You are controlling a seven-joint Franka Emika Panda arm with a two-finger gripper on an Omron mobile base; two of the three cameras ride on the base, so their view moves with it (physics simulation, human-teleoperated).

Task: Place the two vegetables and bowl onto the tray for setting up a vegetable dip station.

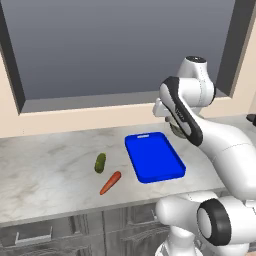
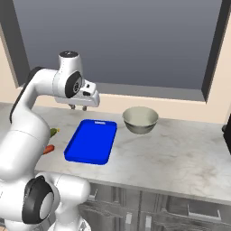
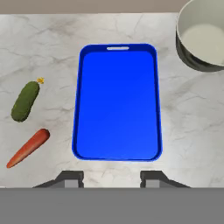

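Note:
The blue tray [image 3: 117,103] lies bare on the marble counter, handle slot toward the window. My gripper [image 3: 111,178] hangs high over the tray's near end, open, with nothing between its fingers; from the right base it shows as the gripper [image 2: 78,108] above the tray [image 2: 90,140]. Left of the tray lie the dark green cucumber [image 3: 25,100] and, nearer the counter's front, the orange carrot [image 3: 28,148]. They also show as cucumber [image 1: 100,163] and carrot [image 1: 110,182]. The grey-green bowl [image 2: 140,119] stands upright on the counter to the tray's back right.
The marble counter [image 2: 180,158] runs under a wide window sill [image 1: 90,102] at the back. Cabinet fronts with handles [image 1: 32,235] lie below the counter's front edge. A dark object's edge [image 2: 227,131] shows at the far right.

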